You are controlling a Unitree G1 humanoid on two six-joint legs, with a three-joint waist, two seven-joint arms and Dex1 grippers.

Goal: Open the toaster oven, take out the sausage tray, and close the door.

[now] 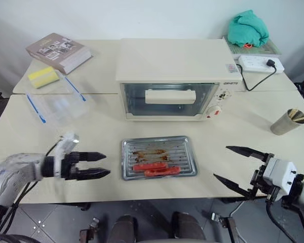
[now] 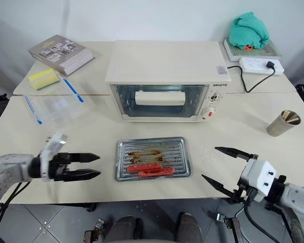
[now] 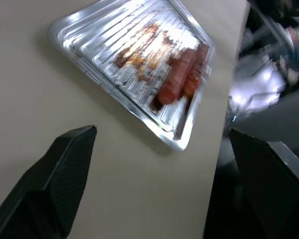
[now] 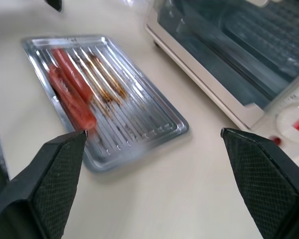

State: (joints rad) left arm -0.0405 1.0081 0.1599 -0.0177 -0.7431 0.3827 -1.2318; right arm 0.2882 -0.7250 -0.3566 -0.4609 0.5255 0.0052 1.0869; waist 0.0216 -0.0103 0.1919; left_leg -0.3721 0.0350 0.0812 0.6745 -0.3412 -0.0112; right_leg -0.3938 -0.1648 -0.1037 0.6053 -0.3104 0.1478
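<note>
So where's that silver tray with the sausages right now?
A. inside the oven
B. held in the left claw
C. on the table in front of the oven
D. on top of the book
C: the sausage tray lies flat on the table, in front of the toaster oven with its door shut, neither claw touching it.

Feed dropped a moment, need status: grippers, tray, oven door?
Left gripper open, right gripper open, both empty. Sausage tray on the table, in front of the toaster oven. Door shut. Nothing in the way.

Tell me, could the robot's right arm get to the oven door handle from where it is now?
Probably yes: the right gripper is open, and bare table lies between it and the handle.
</note>
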